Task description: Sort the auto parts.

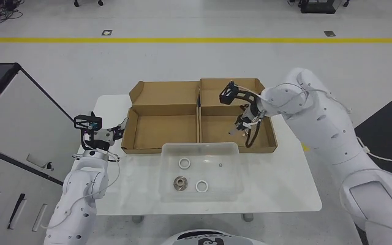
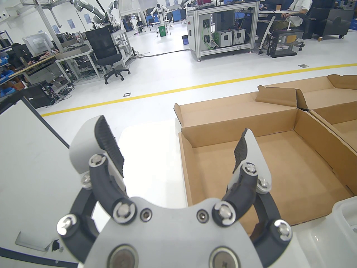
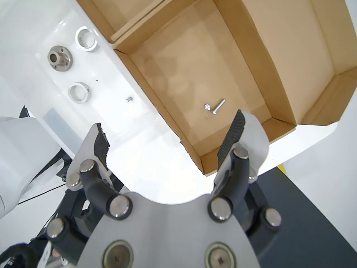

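Observation:
A clear plastic tray [image 1: 228, 184] at the table's front holds two white rings [image 1: 184, 163] [image 1: 203, 185], a metal flange [image 1: 180, 182] and a small screw [image 1: 220, 163]. Behind it stand two open cardboard boxes, the left box [image 1: 162, 131] bare and the right box [image 1: 214, 128]. In the right wrist view a bolt [image 3: 218, 106] and a smaller screw [image 3: 207, 107] lie on the right box's floor [image 3: 178, 65]. My right gripper [image 3: 169, 122] hangs open above the middle of that box, holding nothing. My left gripper [image 2: 173, 128] is open and holds nothing, beside the left box's [image 2: 315, 129] outer wall.
Both boxes have lids folded back toward the far table edge [image 1: 168, 92]. A white panel [image 2: 25, 168] stands left of the left arm. The flange [image 3: 59, 58] and rings [image 3: 86, 38] [image 3: 79, 92] lie apart from each other in the tray.

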